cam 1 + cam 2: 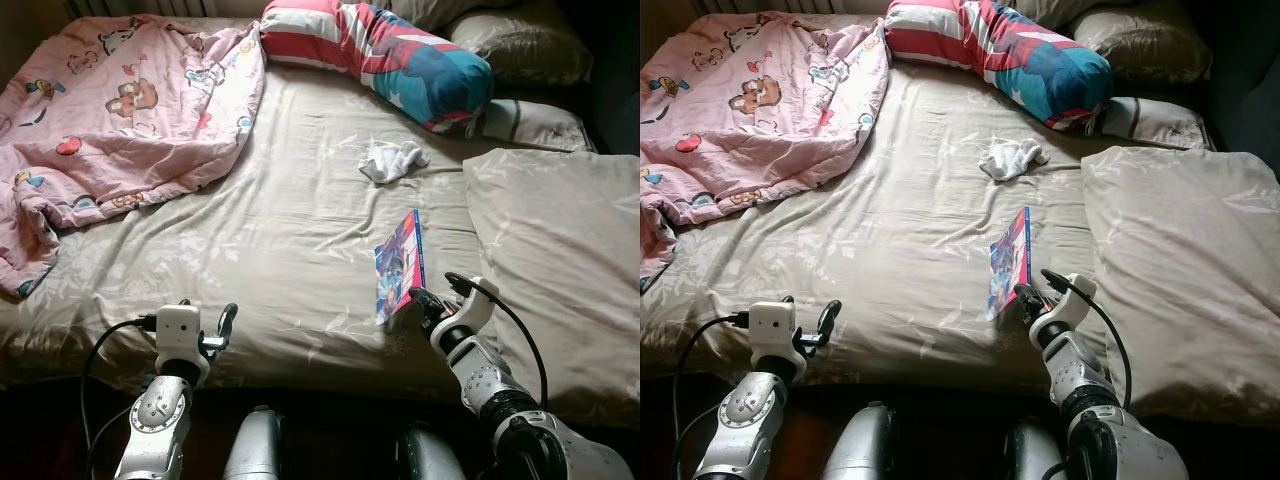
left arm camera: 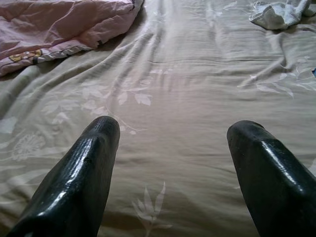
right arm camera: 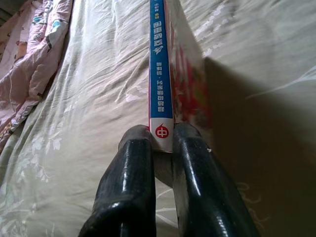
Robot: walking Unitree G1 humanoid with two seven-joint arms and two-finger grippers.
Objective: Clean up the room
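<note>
book pickup from bed (image 1: 300, 200)
book (image 1: 398, 262) is clamped at its spine by right pincer (image 3: 163, 140); left pincer (image 2: 173, 148) held apart, empty. a lift is called for next.

Wide bed (image 1: 270, 250) under a beige sheet printed with pale leaves and creased all over. Spread over the far left corner, a rumpled pink cartoon-print quilt (image 1: 110, 120). At the head, a long red, white and blue striped bolster (image 1: 380, 55), lying crosswise. Just in front of it, a crumpled white cloth (image 1: 392, 160). Along the right side, a large beige pillow (image 1: 560, 260), with two more pillows (image 1: 525, 45) behind.
</note>
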